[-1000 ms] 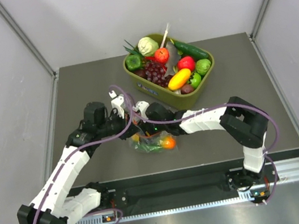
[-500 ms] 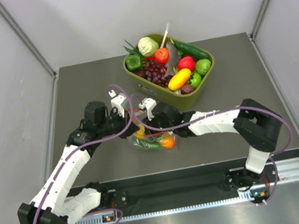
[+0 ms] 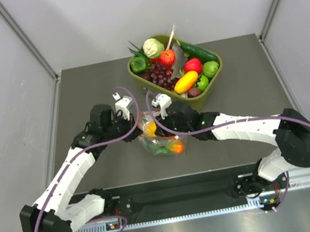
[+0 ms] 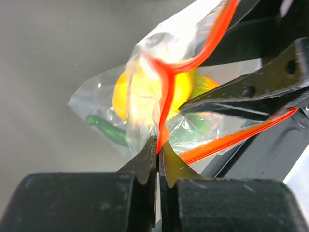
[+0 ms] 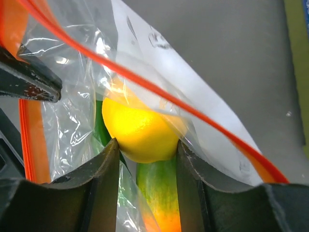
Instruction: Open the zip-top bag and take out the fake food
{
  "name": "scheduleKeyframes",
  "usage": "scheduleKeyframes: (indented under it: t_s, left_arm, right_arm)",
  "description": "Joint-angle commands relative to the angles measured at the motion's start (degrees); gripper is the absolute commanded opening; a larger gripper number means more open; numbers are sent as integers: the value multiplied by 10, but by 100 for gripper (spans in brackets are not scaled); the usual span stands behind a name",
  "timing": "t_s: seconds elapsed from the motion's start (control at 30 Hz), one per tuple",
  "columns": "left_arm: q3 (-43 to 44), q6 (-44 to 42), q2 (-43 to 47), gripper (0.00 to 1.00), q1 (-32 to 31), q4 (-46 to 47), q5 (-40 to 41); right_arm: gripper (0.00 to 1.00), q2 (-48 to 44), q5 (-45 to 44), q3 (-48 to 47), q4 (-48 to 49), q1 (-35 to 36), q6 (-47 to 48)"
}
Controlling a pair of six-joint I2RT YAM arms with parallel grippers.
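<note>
The zip-top bag (image 3: 162, 141) lies on the table between my two grippers, its mouth pulled open. My left gripper (image 3: 135, 126) is shut on the bag's orange-red zip strip (image 4: 161, 116), as the left wrist view (image 4: 158, 145) shows. My right gripper (image 3: 157, 126) reaches into the bag's mouth and its fingers are shut on the yellow lemon (image 5: 137, 130), one on each side. The orange-and-green fruit (image 5: 161, 193) lies just under the lemon inside the bag. A small green piece (image 4: 104, 126) shows through the plastic. The round red fruit is not visible in the bag.
An olive-green tub (image 3: 200, 99) stands just behind the bag, holding purple grapes (image 3: 161, 74), a pale green cabbage (image 3: 153, 47) and several other toy foods. Grey walls enclose the table on three sides.
My right gripper has risen toward the bag's mouth, its arm stretching out to the right. The bag's mouth has opened wider and the lemon now shows there.
</note>
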State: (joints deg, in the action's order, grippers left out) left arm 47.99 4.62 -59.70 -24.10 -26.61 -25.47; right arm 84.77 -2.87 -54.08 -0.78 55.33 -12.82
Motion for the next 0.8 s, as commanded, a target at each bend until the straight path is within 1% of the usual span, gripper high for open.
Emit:
scheduleKeyframes:
  t_s: [0.0, 0.17, 0.3, 0.37, 0.47, 0.63, 0.77]
  left_arm:
    - [14, -2, -13, 0, 3, -3, 36]
    - [18, -5, -30, 0, 3, -12, 36]
    - [19, -8, -24, 0, 2, 0, -28]
    - [15, -8, -10, 0, 2, 14, -48]
    - [9, -6, 0, 0, 2, 27, -71]
    - [11, -4, -5, 0, 2, 30, -75]
    - [13, -1, -9, 0, 3, 29, -70]
  right_arm:
    - [12, -51, -40, -23, -31, 2, 13]
    - [13, -94, -81, -9, -29, -6, -4]
    - [13, -90, -98, -15, -15, -12, -9]
    - [13, -63, -97, -37, -18, -11, -6]
    - [13, -25, -71, -68, -10, -12, -10]
    - [13, 39, -32, -120, -23, -11, -13]
    - [12, 71, -15, -164, -47, -1, -8]
